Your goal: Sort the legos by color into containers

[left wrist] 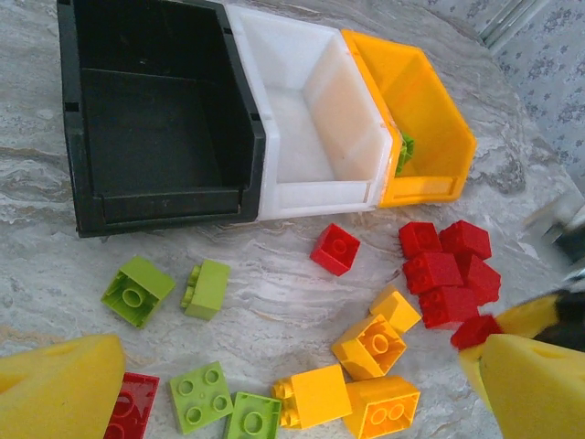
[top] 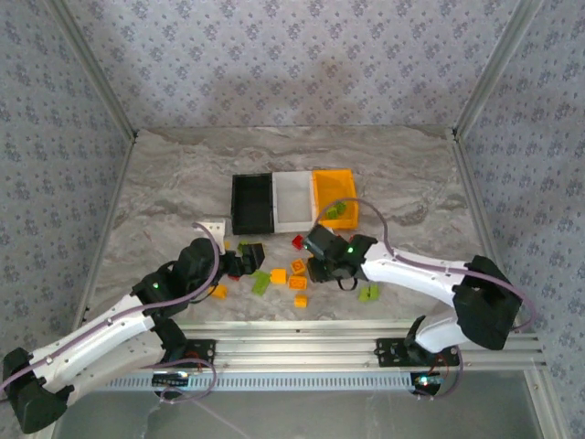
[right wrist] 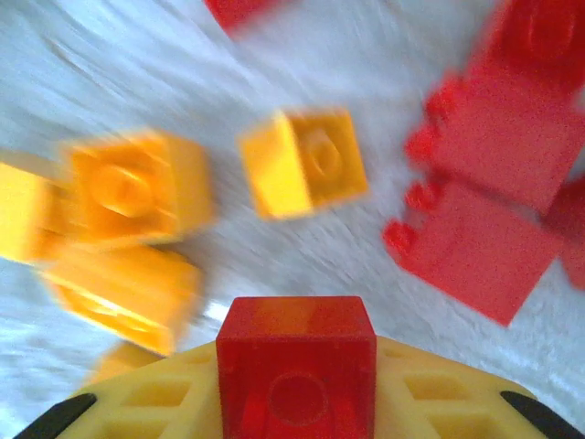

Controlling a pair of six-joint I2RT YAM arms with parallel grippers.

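The containers stand side by side: a black bin (left wrist: 155,119), a white bin (left wrist: 311,119) and an orange-yellow bin (left wrist: 425,128) with two green legos (left wrist: 405,151) inside. Loose legos lie in front of them: a red cluster (left wrist: 448,270), orange ones (left wrist: 370,346) and lime green ones (left wrist: 137,290). My right gripper (right wrist: 296,407) is shut on a red lego (right wrist: 296,352), just above the table among red (right wrist: 494,174) and orange (right wrist: 306,163) bricks. My left gripper (left wrist: 292,402) hangs open over the orange and green bricks, holding nothing.
Seen from above, the bins (top: 292,199) sit mid-table and the bricks (top: 279,274) spread between the two arms. Two green bricks lie apart at the right. A metal rail (top: 302,347) runs along the near edge.
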